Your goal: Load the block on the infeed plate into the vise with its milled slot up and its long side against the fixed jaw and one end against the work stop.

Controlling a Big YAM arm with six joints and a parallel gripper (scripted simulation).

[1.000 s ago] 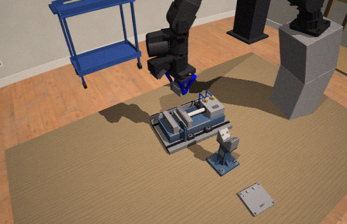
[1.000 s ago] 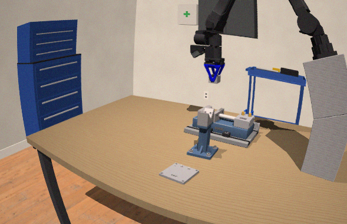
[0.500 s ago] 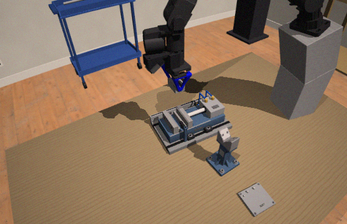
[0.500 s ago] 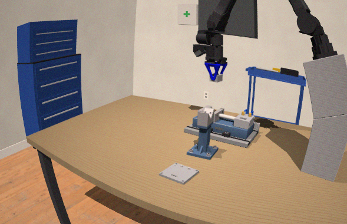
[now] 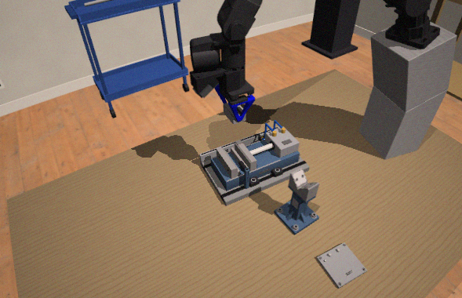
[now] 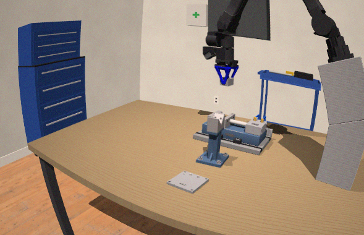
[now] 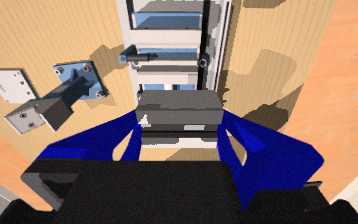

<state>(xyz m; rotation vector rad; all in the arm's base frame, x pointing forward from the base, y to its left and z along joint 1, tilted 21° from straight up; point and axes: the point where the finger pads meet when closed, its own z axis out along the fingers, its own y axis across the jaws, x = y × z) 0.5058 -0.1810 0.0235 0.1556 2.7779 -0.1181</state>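
One grey block is pinched end to end by the gripper, above the counter. In the wrist view, its long axis runs roughly parallel to the jaws of the vise, whose gap lies ahead and lower. The coming move likely needs forward travel, then descent; the slot's facing is unclear. No part sits between the open jaws, in the V-block or on the infeed plate.
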